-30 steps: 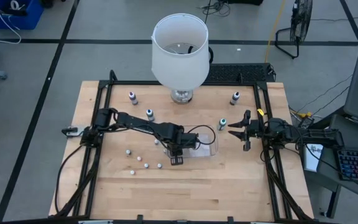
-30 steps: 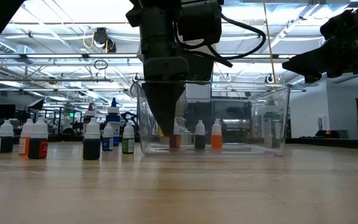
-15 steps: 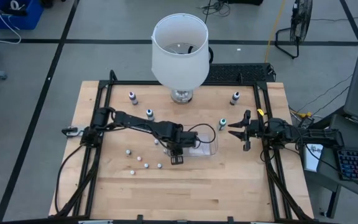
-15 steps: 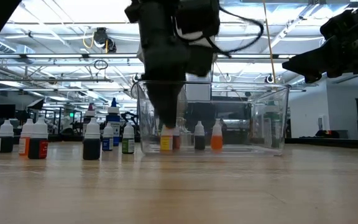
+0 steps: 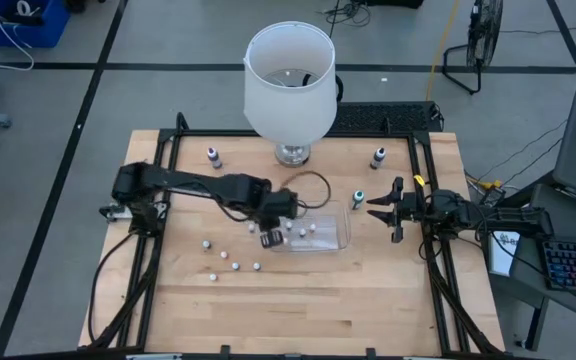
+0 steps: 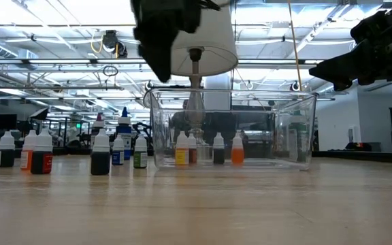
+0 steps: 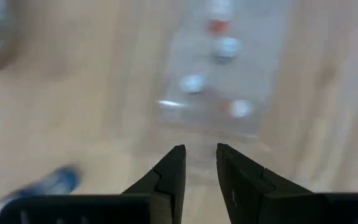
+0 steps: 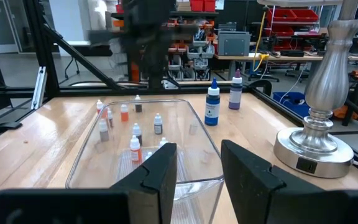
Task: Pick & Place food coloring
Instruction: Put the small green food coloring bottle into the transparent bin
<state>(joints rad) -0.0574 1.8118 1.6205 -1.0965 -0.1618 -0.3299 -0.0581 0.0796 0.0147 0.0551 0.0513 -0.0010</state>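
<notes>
The food coloring bottles are tiny droppers. Several stand inside the clear tub (image 5: 320, 238), among them a yellow one (image 6: 181, 151) and an orange one (image 6: 237, 150). Several more (image 5: 222, 254) stand loose on the wood left of the tub, seen as a row (image 6: 101, 153) in the low view. My left gripper (image 5: 271, 238) hangs above the tub's left end, pointing steeply down. Its fingers (image 7: 201, 152) stand a narrow gap apart with nothing between them. My right gripper (image 5: 372, 208) waits open at the table's right, level, facing the tub (image 8: 185, 109).
A lamp with a big white shade (image 5: 288, 80) and a metal foot (image 8: 316, 143) stands at the far middle. Taller bottles stand at the far left (image 5: 214, 155), at the far right (image 5: 379, 157) and right of the tub (image 5: 358, 198). Bare wood lies along the near edge.
My left gripper has risen out of the tub's left end and drifted a little toward the table's left. The yellow bottle that was under its fingers stays standing on the tub's floor.
</notes>
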